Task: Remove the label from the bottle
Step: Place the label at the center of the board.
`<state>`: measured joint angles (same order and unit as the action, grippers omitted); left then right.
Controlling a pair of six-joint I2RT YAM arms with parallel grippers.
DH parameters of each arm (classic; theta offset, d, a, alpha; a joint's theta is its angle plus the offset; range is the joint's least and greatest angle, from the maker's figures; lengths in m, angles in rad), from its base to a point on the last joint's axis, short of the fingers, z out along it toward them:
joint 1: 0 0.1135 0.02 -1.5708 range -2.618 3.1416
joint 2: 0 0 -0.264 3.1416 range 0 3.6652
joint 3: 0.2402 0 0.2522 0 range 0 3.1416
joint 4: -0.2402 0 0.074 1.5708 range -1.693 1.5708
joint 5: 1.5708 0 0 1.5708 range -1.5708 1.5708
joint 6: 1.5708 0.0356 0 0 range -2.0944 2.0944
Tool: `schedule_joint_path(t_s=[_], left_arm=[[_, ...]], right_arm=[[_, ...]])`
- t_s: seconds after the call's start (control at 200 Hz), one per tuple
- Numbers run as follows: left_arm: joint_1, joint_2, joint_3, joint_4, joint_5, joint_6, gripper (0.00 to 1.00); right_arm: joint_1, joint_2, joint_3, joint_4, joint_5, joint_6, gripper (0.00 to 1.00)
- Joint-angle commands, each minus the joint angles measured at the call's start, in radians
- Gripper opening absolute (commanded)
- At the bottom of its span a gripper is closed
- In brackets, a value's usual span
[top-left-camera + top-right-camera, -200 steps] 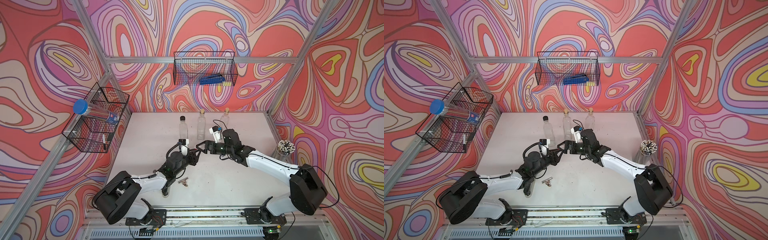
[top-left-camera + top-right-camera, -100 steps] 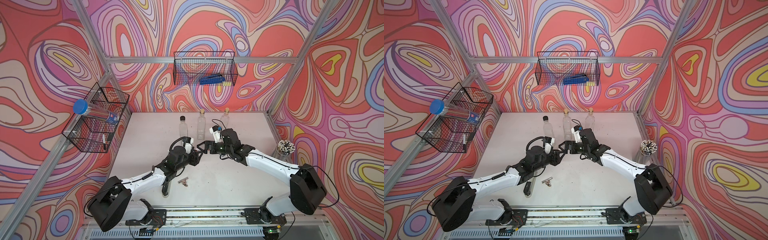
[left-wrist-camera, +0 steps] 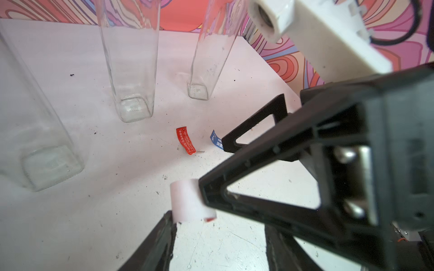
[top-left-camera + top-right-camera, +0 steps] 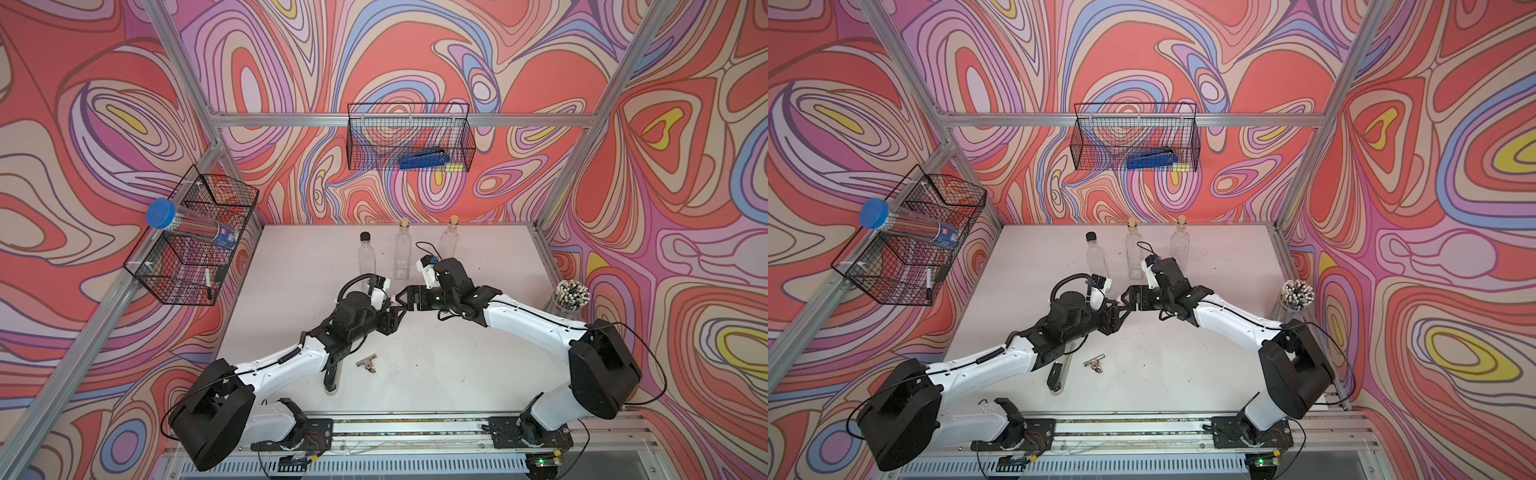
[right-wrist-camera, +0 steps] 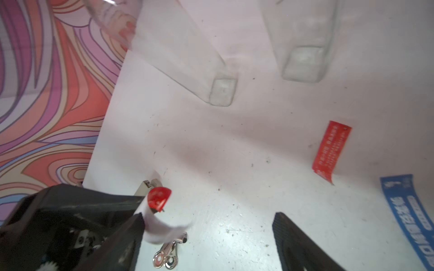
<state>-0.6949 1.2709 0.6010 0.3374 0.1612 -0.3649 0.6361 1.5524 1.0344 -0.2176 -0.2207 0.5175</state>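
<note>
As the left gripper (image 3: pixel 219 225) eases half open, the label curl (image 3: pixel 191 201) clings between its fingertip (image 3: pixel 169 223) and the wide-open, empty right gripper (image 5: pixel 209 217), off the bottle (image 4: pixel 331 380).

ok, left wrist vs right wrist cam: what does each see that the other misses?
Left wrist only: the right pincer seen from outside, with its white camera housing, and three glass bottle bases rather than two.
Right wrist only: the metal clip lying on the table.
Both: the red label strip, the blue strip (half hidden behind a finger in the left wrist view), and the curled white label piece at the pincer tips.
</note>
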Motion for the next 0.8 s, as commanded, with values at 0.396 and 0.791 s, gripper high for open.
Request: schedule_joint_path(t_s=[0.396,0.791], left_arm=[[-0.003,-0.033,0.038,-0.066,-0.049,0.023,0.68],[0.018,0.067,0.103,-0.12,-0.192,-0.064,0.65]], right_arm=[[0.002,-0.024,-0.003,-0.031,0.109,-0.039,0.84],[0.003,-0.061,-0.022,-0.012,-0.01,-0.04,0.84]])
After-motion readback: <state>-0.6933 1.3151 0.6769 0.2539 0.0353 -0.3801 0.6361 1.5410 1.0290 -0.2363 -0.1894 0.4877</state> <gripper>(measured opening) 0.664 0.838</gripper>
